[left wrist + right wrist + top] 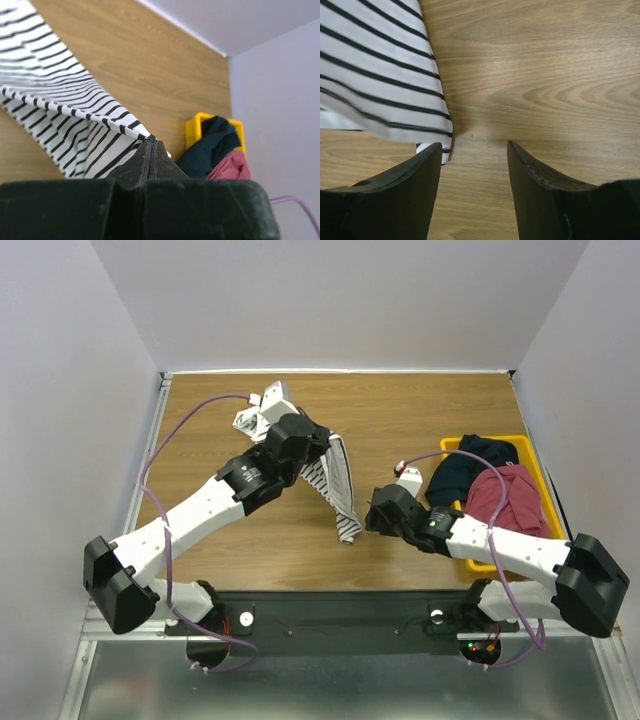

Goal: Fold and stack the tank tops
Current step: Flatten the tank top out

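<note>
The white tank top with thin dark stripes [338, 485] hangs in a slanted fold from the middle of the table, its other end bunched near the back [262, 410]. My left gripper [318, 443] is shut on its banded edge; in the left wrist view the fingertips [151, 142] pinch that edge while the striped cloth [60, 110] drapes away to the left. My right gripper [375, 512] stands open just right of the top's lower corner. In the right wrist view, bare wood lies between the right gripper's [475, 148] fingers and the striped corner [380, 80] sits beside the left one. The dark red tank top [512, 498] lies in the bin.
A yellow bin [535, 470] stands at the right edge of the table and holds the red top and a dark navy garment [465, 468]. The same bin [192, 129] shows in the left wrist view. Grey walls close the table on three sides.
</note>
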`<state>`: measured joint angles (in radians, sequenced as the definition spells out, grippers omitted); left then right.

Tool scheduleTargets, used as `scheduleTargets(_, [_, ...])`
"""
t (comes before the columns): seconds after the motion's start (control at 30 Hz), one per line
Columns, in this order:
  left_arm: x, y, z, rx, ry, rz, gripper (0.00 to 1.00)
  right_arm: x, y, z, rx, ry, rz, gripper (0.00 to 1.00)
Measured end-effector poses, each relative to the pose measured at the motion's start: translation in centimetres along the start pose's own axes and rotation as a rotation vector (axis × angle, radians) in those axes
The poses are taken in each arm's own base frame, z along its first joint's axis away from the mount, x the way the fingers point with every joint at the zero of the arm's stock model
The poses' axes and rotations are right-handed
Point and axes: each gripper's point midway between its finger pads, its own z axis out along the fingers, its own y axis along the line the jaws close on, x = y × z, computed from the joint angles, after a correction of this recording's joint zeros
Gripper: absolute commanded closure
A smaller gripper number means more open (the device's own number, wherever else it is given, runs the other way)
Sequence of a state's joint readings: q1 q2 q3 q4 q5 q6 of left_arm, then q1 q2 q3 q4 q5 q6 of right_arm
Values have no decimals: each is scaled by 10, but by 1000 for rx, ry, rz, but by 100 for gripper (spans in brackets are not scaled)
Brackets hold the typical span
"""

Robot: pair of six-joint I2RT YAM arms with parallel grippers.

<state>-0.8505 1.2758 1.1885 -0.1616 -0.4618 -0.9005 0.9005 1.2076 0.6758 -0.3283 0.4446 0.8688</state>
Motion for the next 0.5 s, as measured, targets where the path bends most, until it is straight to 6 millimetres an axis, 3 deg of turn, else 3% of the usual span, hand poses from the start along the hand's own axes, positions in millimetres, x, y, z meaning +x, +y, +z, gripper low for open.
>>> scheduleTargets(0.23, [-33,-28,12,27,-58,30,100,6,13,8,-48,26,7,35])
scheduleTargets(0.5, [-46,-15,21,-9,-71,46,100,20,26,24,-85,71,7,38])
